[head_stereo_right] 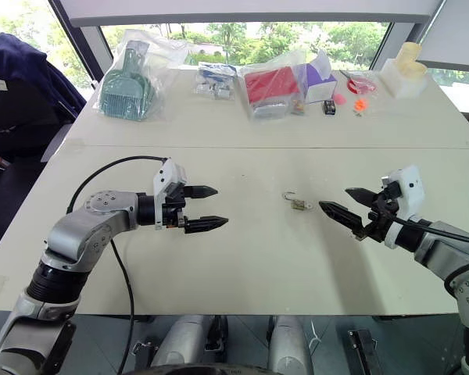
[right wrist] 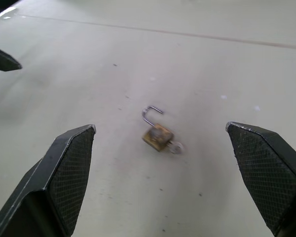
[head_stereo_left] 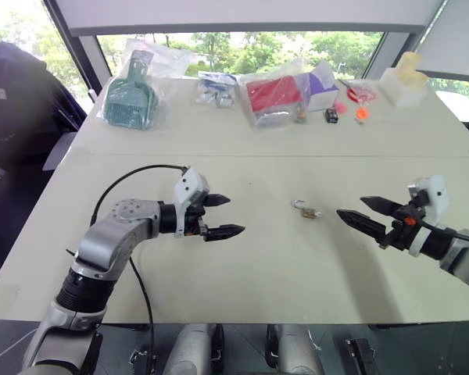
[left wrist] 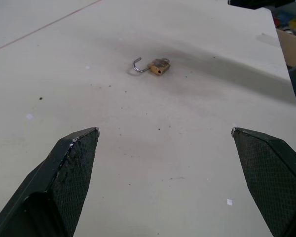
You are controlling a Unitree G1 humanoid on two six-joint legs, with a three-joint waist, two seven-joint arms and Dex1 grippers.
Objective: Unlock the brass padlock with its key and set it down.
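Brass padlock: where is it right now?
The brass padlock lies on the white table, near its middle in the head views, between the open left gripper and open right gripper, touching neither, its shackle swung open.

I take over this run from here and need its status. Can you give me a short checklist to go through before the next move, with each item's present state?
1. Brass padlock lying on the table, clear of both pincers: ok.
2. Shackle swung out of the body, so unlocked: ok, it shows as an open hook in both wrist views.
3. Key in the padlock: cannot tell; something small and silvery sits at the body's base.
4. Left pincer open and empty: ok.
5. Right pincer open and empty: ok.
6. Bagged items along the table's far edge well away from the padlock: ok.
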